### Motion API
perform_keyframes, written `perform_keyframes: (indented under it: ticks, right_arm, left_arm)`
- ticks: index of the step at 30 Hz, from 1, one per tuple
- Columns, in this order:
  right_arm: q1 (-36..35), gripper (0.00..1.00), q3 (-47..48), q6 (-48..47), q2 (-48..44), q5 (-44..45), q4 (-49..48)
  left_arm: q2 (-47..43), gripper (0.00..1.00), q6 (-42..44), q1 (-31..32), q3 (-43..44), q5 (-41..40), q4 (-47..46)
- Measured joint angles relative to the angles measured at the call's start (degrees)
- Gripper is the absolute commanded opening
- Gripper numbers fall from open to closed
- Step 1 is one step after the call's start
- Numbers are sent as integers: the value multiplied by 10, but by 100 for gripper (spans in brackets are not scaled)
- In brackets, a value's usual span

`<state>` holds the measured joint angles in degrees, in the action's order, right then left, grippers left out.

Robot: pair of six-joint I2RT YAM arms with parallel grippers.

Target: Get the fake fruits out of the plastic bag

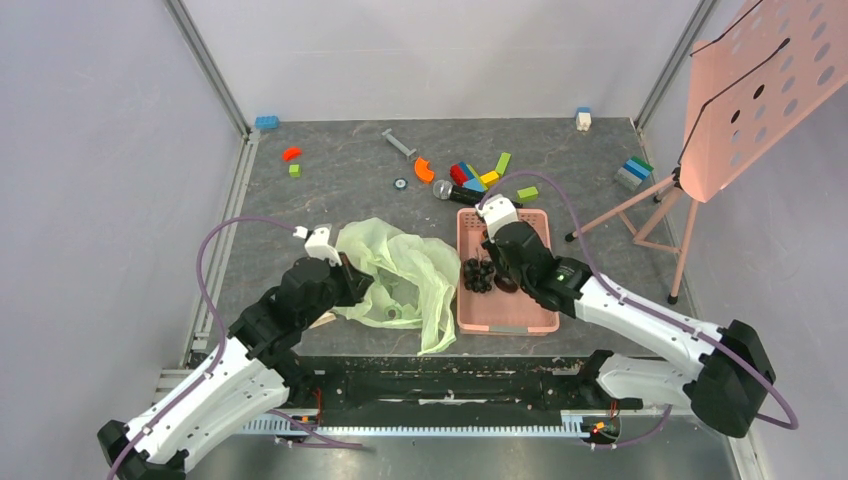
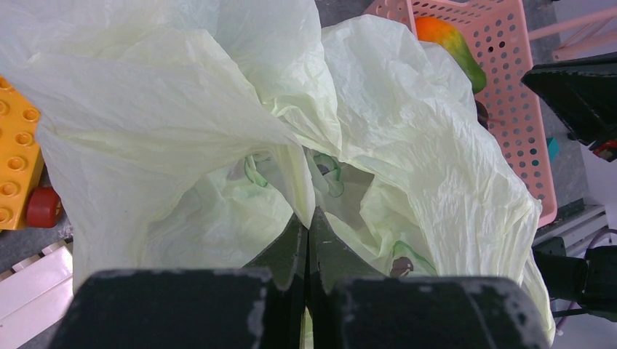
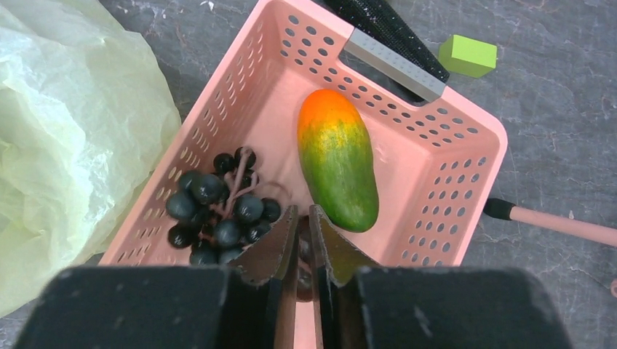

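Right wrist: right gripper (image 3: 303, 212) hovering over basket (image 3: 436, 182), jaws slightly parted (nothing clearly held)
Plastic bag (image 3: 65, 145): lying leftward, left gripper (image 2: 308, 218) clamping it

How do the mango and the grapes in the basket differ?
The mango is one smooth oval, orange fading to green; the grapes are a bunch of small blackish balls. The mango lies near the middle of the basket; the grapes sit against its wall beside the bag. Both rest inside it.
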<state>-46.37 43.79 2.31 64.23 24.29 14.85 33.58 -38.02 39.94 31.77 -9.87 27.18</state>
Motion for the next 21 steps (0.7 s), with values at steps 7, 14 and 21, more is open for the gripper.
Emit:
perform_keyframes:
  ticks: [7,14,21]
  right_arm:
    - [0,47,3,-1,21,-17,-1]
    - [0,51,4,-3,-37,-67,-5]
    - [-20,49,27,-1,-92,-172,-42]
  left_arm:
    - [0,2,0,0,0,0,1]
    - [10,2,2,0,7,1,1]
    - [16,2,13,0,20,15,-2]
